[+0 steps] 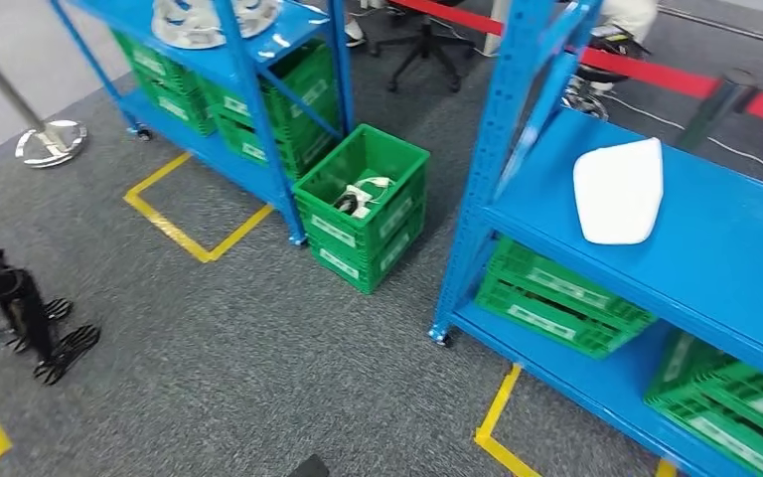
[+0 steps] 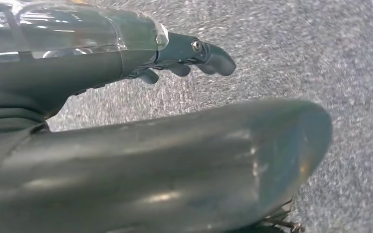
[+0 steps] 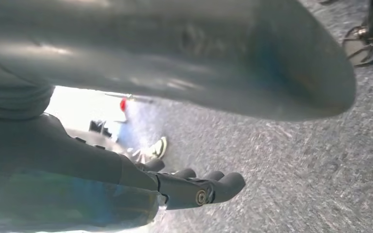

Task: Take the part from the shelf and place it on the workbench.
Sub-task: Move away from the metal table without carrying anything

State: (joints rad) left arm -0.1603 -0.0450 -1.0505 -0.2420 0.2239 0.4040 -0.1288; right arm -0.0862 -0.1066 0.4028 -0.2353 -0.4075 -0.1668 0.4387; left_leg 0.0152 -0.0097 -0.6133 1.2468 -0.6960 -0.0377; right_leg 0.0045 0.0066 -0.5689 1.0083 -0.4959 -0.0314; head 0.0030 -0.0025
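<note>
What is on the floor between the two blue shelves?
In the head view, two stacked green crates stand on the grey carpet between the left blue shelf and the right blue shelf; the top crate holds white parts.

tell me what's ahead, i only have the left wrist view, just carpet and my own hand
observer: A blue shelf stands ahead to the right, with the white part lying flat on its upper deck.
operator: right hand carrying anything
observer: No, the right hand hangs over the carpet and holds nothing.
operator: anything on the floor near it
observer: A green crate sits on the floor left of that shelf, with a white and dark item inside.
</note>
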